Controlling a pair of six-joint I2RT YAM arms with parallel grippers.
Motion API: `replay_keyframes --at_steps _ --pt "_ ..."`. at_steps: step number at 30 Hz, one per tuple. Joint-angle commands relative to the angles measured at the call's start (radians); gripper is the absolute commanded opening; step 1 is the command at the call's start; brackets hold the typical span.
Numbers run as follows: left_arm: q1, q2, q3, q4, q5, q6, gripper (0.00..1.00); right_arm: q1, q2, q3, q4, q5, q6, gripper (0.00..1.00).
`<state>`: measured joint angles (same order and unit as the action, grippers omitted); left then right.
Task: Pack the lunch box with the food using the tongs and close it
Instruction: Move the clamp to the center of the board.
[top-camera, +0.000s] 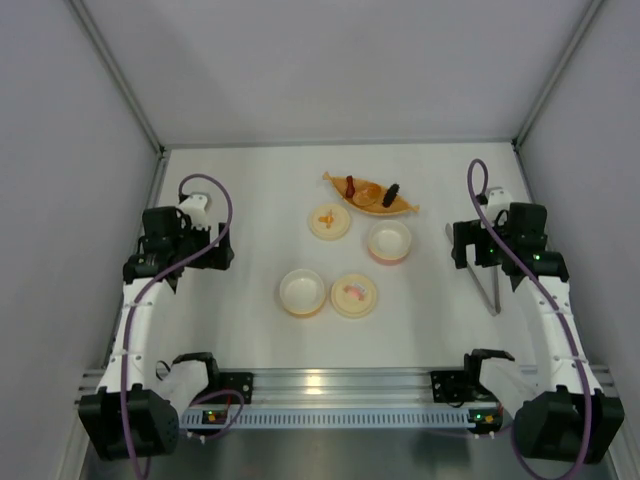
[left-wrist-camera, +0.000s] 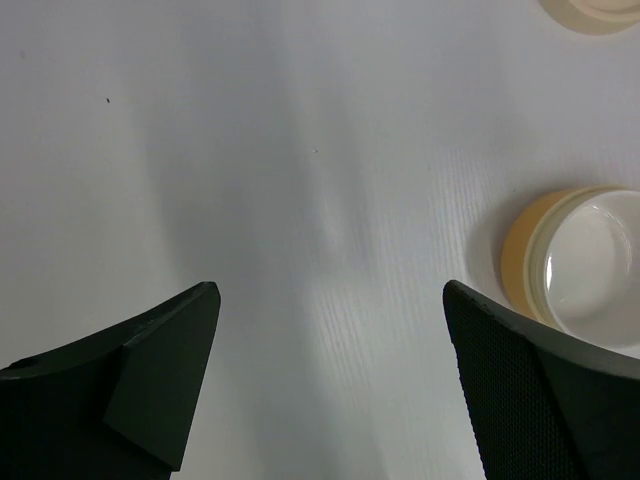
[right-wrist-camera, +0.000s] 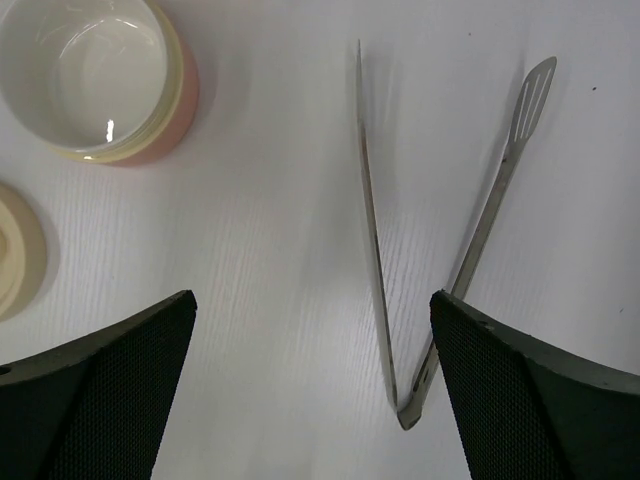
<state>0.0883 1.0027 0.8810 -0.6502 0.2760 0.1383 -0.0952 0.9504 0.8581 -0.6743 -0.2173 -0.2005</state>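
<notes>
Nearby, tongs (right-wrist-camera: 483, 225) lie beside a pink bowl (right-wrist-camera: 182, 100) (cream lid (right-wrist-camera: 15, 250) close).

Robotics lab enclosure: plain white table (top-camera: 250, 200), grey panel walls (top-camera: 60, 150), aluminium extrusion frame (top-camera: 118, 80), mounting rail (top-camera: 330, 385) at front.

An orange boat-shaped dish (top-camera: 405, 208) sits on the white table (top-camera: 240, 180).

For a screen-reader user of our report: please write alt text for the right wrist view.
Grey metal tongs lie spread in a V on the white table, framed by the open right gripper. An empty pink-sided bowl sits upper left.
</notes>
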Motion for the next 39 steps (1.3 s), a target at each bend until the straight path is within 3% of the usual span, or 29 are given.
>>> replay_keyframes --at_steps 1,7,16,26,39 --pt "0.001 -0.042 0.027 0.027 0.02 0.012 0.98 0.009 0.008 0.01 -0.013 0.027 -0.019 0.99" --pt "0.001 -0.024 0.056 0.004 0.0 0.032 0.98 -0.046 0.096 0.116 -0.146 -0.011 -0.068 0.99" --pt "0.001 -0.021 0.058 -0.005 0.008 0.063 0.98 -0.047 0.221 0.158 -0.352 0.136 -0.246 0.99" --pt "0.001 0.013 0.049 0.027 0.043 0.057 0.98 -0.057 0.37 0.105 -0.278 0.299 -0.226 0.99" --pt "-0.001 0.024 0.061 0.04 0.091 0.076 0.98 -0.158 0.694 0.214 -0.203 0.228 -0.247 0.99"
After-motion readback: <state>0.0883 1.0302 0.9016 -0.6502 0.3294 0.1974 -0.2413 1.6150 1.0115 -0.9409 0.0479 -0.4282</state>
